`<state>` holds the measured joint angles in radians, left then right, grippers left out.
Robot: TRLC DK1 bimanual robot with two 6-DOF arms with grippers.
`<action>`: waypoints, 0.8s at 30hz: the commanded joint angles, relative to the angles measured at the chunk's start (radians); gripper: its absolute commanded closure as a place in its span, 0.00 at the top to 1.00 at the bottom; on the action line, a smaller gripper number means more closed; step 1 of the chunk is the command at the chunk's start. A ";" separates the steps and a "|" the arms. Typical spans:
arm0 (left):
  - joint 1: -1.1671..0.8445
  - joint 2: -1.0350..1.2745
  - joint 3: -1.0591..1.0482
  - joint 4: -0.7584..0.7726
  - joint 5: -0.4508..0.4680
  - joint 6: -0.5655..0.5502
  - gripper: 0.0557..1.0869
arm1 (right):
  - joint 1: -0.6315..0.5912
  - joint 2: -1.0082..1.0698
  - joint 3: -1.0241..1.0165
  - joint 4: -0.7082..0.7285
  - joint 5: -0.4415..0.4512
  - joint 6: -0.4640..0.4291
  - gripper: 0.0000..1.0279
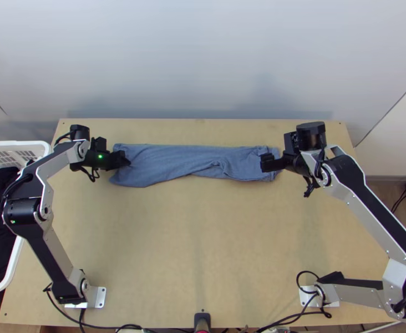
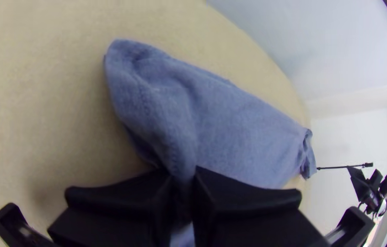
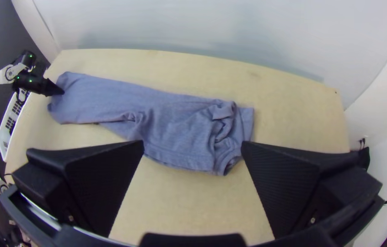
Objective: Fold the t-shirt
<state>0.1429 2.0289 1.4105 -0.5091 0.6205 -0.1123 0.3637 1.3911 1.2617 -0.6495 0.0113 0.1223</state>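
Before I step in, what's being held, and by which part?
The left pincer holds the shirt by its end nearest the basket; the right pincer holds nothing.

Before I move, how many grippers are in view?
2. The left gripper is shut on the left end of the shirt in the top view; the right gripper, open, shows over its right end there.

Blue t-shirt [image 1: 175, 161], seemingly folded, lies in a long strip.
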 commanded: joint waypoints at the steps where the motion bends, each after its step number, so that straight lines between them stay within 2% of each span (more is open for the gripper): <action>1: 0.018 -0.038 0.015 0.001 0.004 -0.013 0.04 | -0.003 -0.012 -0.016 -0.006 -0.001 0.004 0.96; 6: 0.070 -0.070 0.067 -0.045 0.005 -0.044 0.04 | -0.003 -0.012 -0.019 -0.004 -0.001 0.007 0.96; 11: 0.093 -0.081 0.139 -0.178 0.004 -0.009 0.04 | -0.003 -0.012 -0.024 -0.004 -0.001 0.011 0.96; 24: 0.018 -0.119 0.246 -0.304 -0.021 -0.018 0.04 | 0.007 -0.018 -0.031 -0.004 -0.002 0.031 0.96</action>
<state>0.2039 1.9190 1.6077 -0.7620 0.6167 -0.1230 0.3664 1.3766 1.2320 -0.6533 0.0105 0.1455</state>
